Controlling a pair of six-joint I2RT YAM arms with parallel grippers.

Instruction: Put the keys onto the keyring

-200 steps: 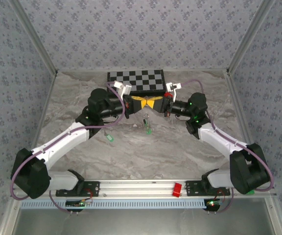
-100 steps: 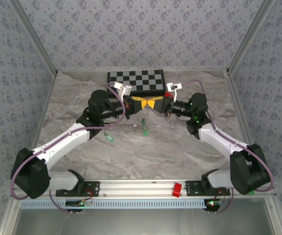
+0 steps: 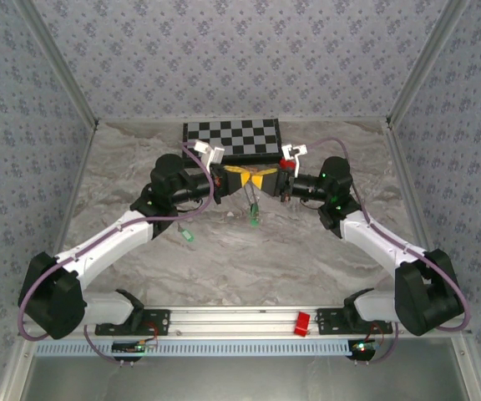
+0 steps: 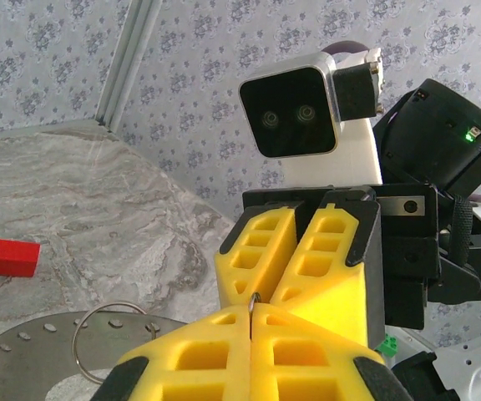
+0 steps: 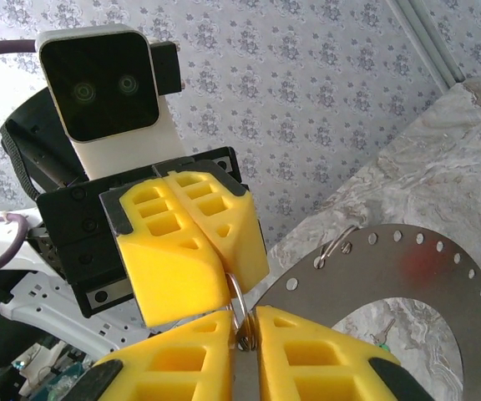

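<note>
Top external: we are seeing left gripper pinching the keyring (image 5: 235,294) and right gripper part open around it near a checkerboard (image 3: 232,138); right wrist is adding a perforated disc (image 5: 466,317).

Robot lab cell, a staged data-collection rig and not a home or shop. Wallpaper panels (image 3: 240,58) form a closed booth, held by bare aluminium posts (image 3: 57,63). The marble-look tabletop (image 3: 249,259) carries a black-and-white checkerboard (image 3: 232,134) of the camera-calibration kind at the back. An aluminium rail (image 3: 240,317) along the near edge has the left arm (image 3: 115,238) and right arm (image 3: 382,242) bolted on, with loose purple cable (image 3: 25,305) and a wrist camera (image 4: 295,113).
</note>
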